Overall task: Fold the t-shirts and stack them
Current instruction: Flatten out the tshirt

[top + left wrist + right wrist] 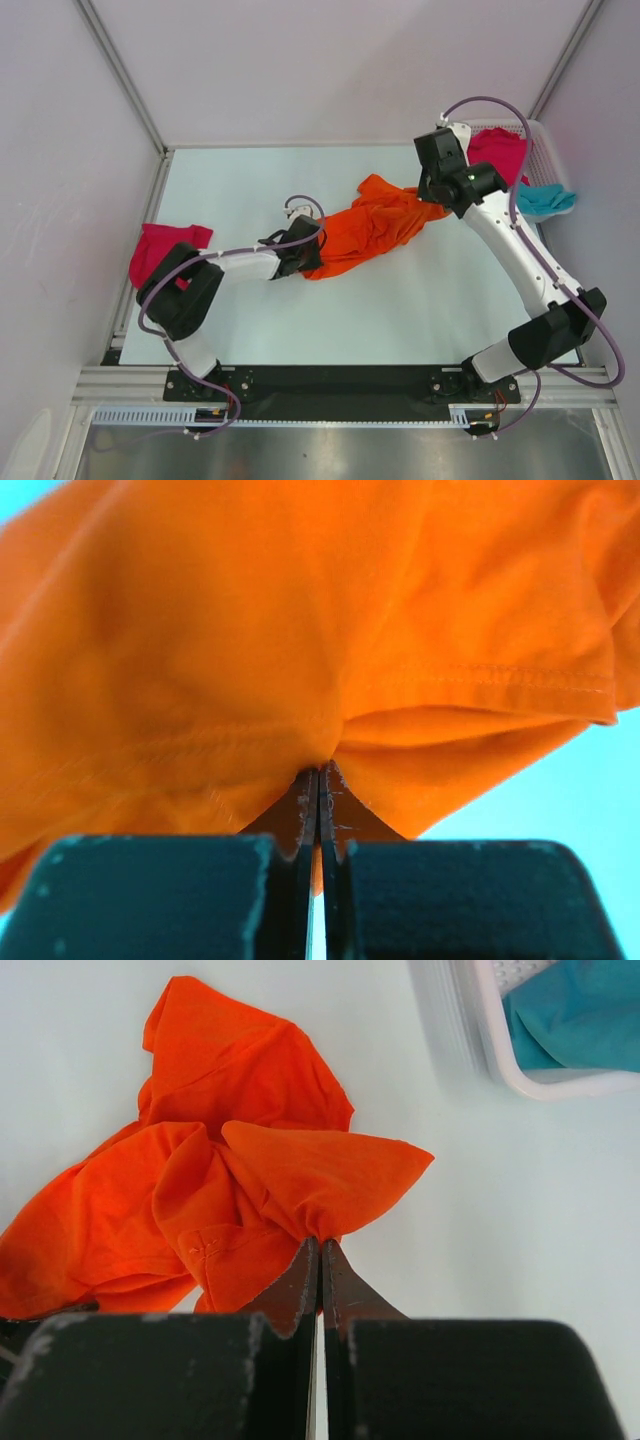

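Pale table [250, 330], orange t-shirt [370, 225] pinched at both ends: spreading step, no fold made yet.

From above, the shirt lies bunched mid-table between the left gripper [312, 258] at its eight o'clock end and the right gripper [433, 203] at its two o'clock end. One magenta t-shirt [160, 250] sits at the table's nine o'clock edge. Another magenta one [497, 150] and a teal t-shirt [548, 200] sit in the lattice basket [548, 140] at two o'clock. Left wrist: jaws closed tight on a hemmed orange fold. Right wrist: jaws likewise clamped on a peaked corner. Next, I'd judge, the arms must draw apart and lay the cloth flat.
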You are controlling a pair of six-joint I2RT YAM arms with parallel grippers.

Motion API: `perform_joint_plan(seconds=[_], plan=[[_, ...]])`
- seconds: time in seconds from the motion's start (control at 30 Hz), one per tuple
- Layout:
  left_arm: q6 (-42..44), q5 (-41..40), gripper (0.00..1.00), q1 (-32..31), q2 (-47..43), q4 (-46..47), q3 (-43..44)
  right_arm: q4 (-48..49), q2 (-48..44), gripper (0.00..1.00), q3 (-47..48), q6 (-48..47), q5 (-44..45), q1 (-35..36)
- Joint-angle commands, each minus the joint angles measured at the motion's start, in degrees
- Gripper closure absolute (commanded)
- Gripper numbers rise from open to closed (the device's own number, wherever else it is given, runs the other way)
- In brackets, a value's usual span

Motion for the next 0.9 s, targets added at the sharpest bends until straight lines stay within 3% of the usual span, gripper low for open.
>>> perform_joint_plan(seconds=[0.0, 0.27, 0.57, 0.87], plan=[[3.24, -6.39, 1.00, -0.40, -10.98, -7.67, 6.80, -0.72, -3.75, 1.00, 0.29, -0.41, 1.48, -1.28], [8.78, -11.51, 1.00, 2.15, -31.20, -28.86, 27.37, -0.63, -7.00, 1.00, 0.02, -0.06, 0.95, -1.81], [7.65, -21.52, 1.00, 3.12, -46.51, -42.31, 30.37, -3.00, -12.98, 1.00, 1.78, 0.47, 6.13, -0.84], [8.08, -27.07, 1.00, 4.79, -50.65, -48.82, 33.80, -8.00, -15.35, 1.00, 9.59, -0.06, 13.43, -0.76]])
